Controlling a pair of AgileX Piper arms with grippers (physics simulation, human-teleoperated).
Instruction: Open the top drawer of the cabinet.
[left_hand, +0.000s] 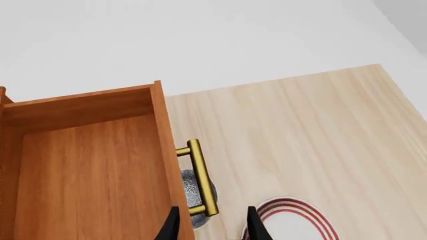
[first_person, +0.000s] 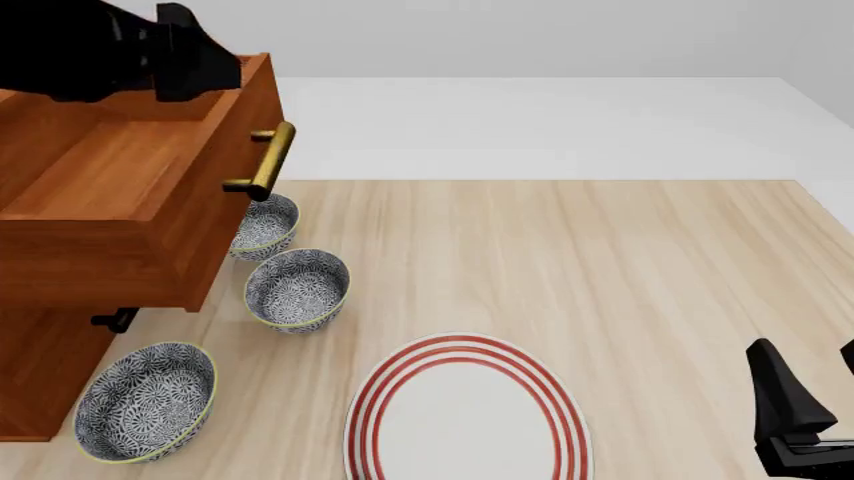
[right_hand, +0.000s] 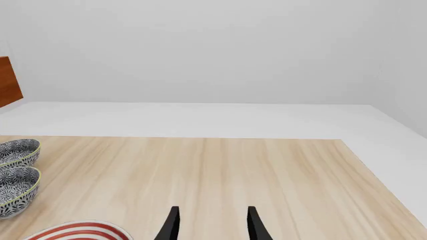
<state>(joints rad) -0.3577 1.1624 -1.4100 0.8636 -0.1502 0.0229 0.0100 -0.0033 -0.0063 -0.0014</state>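
On the table (first_person: 641, 260): three bowls (first_person: 296, 290), one plate (first_person: 467, 415), one cabinet (first_person: 54, 350).

Left pincer (left_hand: 212, 226) hangs raised with jaws parted; right pincer (right_hand: 212, 225) sits low, likewise parted.

Simulated tabletop test scene, not real room. Light wood tabletop (first_person: 614, 270), flawless uniform grain, sharp edges. Surroundings plain white floor and blank pale wall (right_hand: 213, 50), no furnishing, no windows. Flat even lighting, soft shadows, clean rendered surfaces. Props domestic: reddish-brown cabinet (first_person: 40, 370) with brass handle (first_person: 267, 160), three patterned bowls (first_person: 298, 290), red-ringed plate (first_person: 467, 410). Black robot arms at frame edges suggest robotics lab-style setup with household items.
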